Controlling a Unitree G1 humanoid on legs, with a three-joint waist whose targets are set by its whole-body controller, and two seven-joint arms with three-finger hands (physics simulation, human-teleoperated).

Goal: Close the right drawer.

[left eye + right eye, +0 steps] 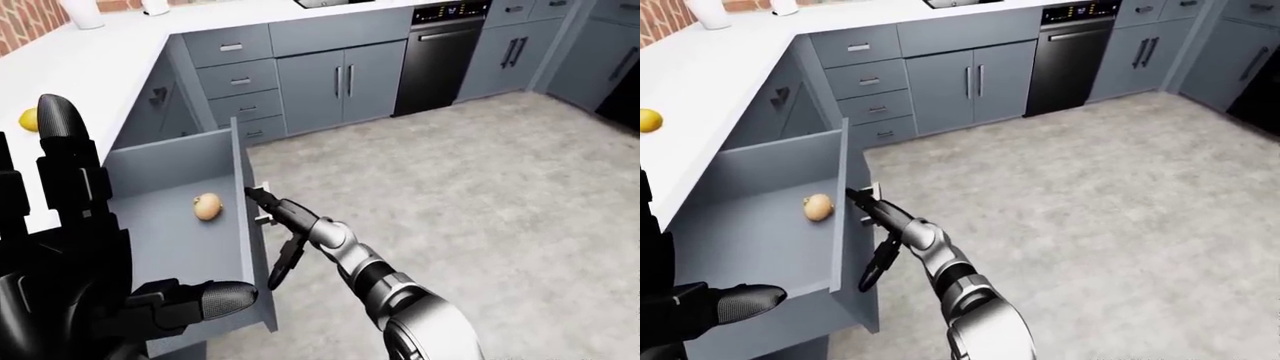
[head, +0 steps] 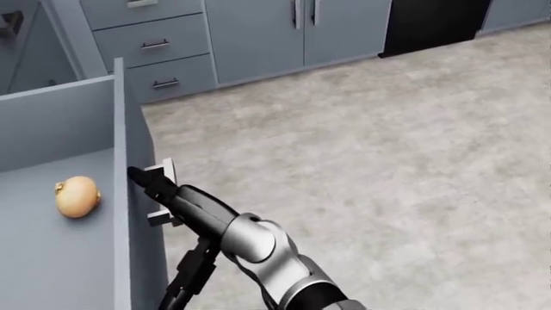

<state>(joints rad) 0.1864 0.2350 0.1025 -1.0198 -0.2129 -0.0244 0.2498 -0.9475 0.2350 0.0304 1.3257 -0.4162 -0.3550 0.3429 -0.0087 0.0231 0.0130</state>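
Observation:
The grey drawer stands pulled far out from under the white counter, with an onion lying in it. My right hand is at the drawer's front panel. One finger rests at the silver handle and another finger hangs down below; the fingers are spread. My left hand is raised close to the camera at the left, fingers open and empty, above the drawer's near end.
A lemon lies on the white counter. Grey cabinets and a black dishwasher line the top of the view. Grey floor spreads to the right.

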